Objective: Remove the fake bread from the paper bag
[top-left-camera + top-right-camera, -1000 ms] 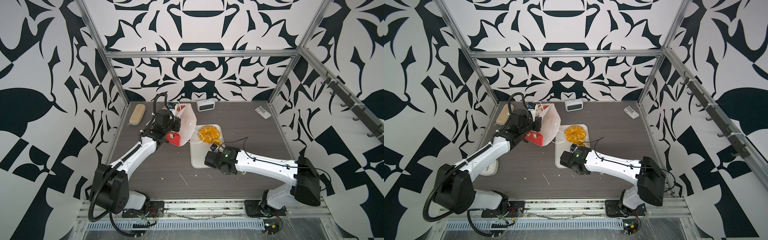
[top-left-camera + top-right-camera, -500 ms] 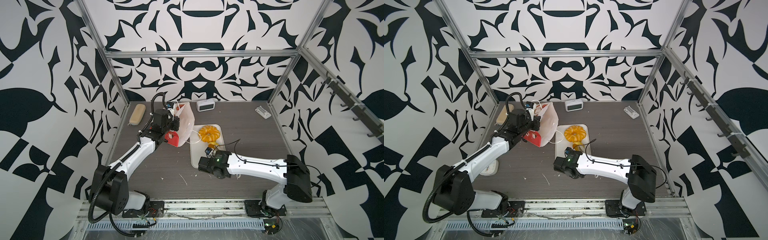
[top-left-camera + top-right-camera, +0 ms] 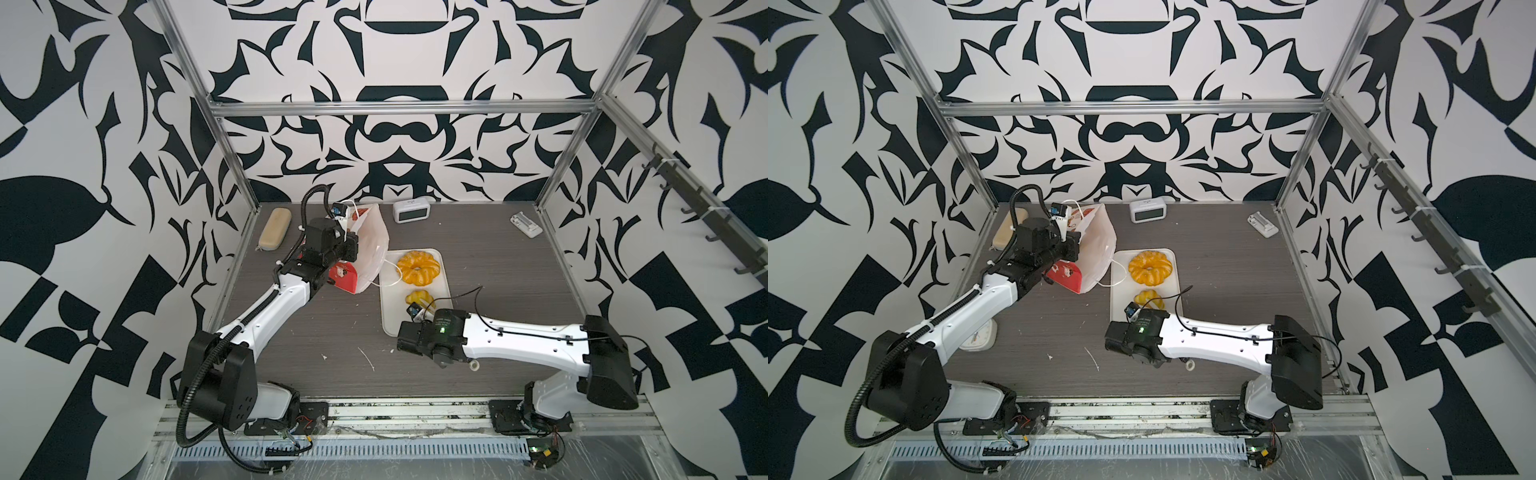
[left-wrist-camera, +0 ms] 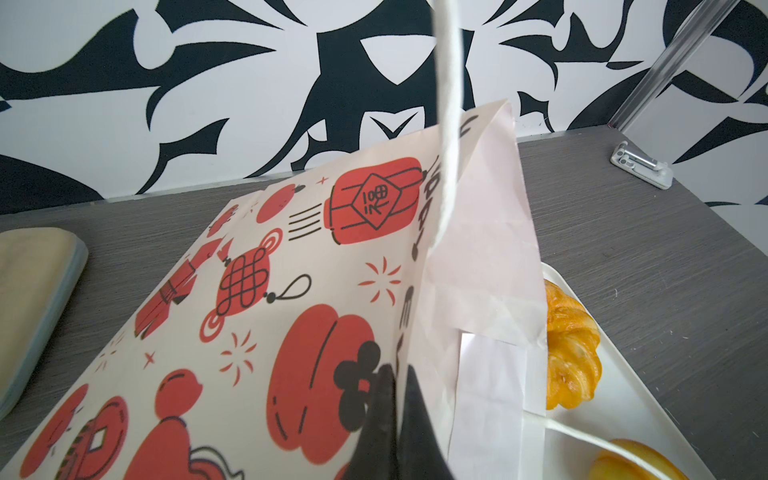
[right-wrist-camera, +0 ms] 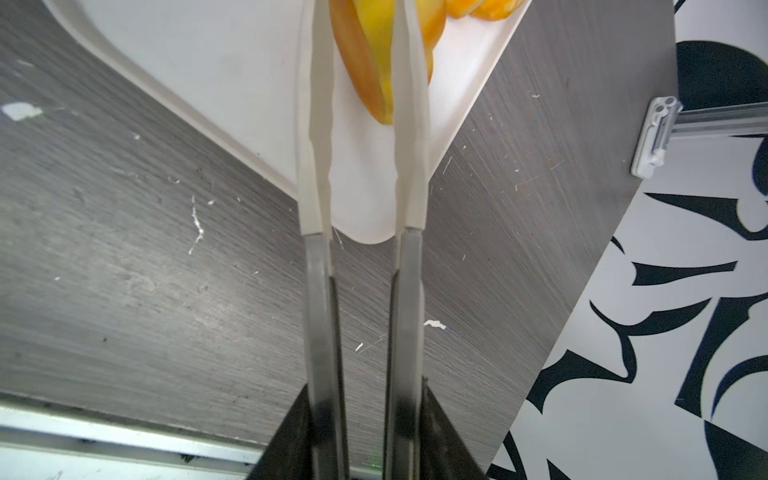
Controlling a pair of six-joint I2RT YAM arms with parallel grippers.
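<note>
My right gripper (image 5: 363, 37) stands part-way open, its long fingers either side of the small croissant (image 5: 370, 79), which lies on the near half of the white tray (image 3: 395, 309). I cannot tell whether they press it. To set it down well I should widen evenly, then draw straight back toward the near edge so neither finger drags it off. The ring loaf (image 3: 414, 268) lies on the tray's far half. My left gripper (image 4: 397, 376) is clamped on the rim of the paper bag (image 3: 371, 245), which leans at the far left of the surface (image 3: 519, 291), mouth toward the tray. Its inside is hidden.
</note>
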